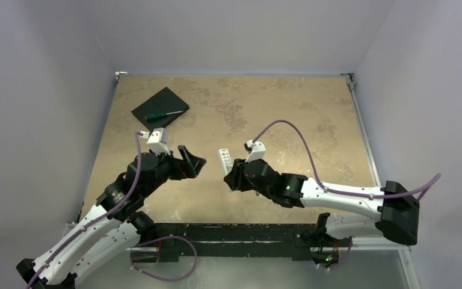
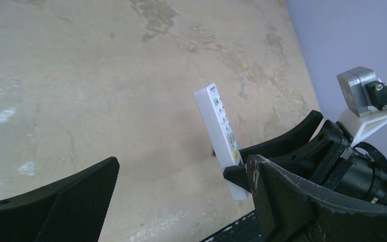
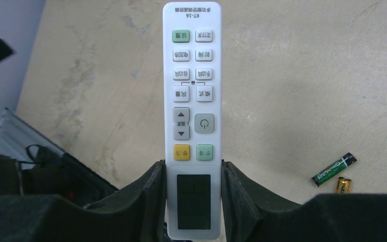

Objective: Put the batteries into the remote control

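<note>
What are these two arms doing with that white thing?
The right end effector is clamped on one end of a white remote control, with the buttons facing its wrist camera. The left end effector is open and empty, facing the remote from a short way off. Two batteries lie loose on the table, not yet loaded. A screwdriver rests on a black pad at the far left.

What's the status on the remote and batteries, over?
Right gripper shut on remote control, button face showing. Left gripper open, empty. Batteries loose on table, not loaded. Nothing blocking.
</note>
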Robot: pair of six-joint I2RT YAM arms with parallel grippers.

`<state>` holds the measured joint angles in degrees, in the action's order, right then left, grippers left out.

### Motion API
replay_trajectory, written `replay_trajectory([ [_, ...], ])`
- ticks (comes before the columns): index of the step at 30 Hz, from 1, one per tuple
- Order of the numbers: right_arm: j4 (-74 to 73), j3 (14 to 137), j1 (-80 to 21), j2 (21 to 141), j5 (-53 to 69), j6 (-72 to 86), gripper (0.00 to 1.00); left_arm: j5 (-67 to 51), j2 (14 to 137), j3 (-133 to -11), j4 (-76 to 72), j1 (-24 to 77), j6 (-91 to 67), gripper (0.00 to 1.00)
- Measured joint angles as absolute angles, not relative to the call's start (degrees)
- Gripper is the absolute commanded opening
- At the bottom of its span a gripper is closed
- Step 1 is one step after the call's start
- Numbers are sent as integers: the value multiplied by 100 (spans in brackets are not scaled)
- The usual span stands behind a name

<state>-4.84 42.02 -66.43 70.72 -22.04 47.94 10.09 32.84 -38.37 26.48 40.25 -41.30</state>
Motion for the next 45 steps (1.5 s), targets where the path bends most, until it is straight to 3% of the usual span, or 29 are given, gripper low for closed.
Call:
replay_trajectory([
  [14,567,2886,-6648,5146,-1074,5196,0,-864,2408,-2359,646,4025,-5548,99],
  [21,1321,2582,-6648,4755,-626,5468,0,-1446,2053,-1651,-504,4025,-6357,99],
  [30,2768,1964,-6648,4748,12,5843,0,-1835,1900,-897,-2075,4025,-7301,99],
  [45,4906,1861,-6648,5758,574,6427,0,-2091,2021,-668,-3273,4025,-7861,97],
])
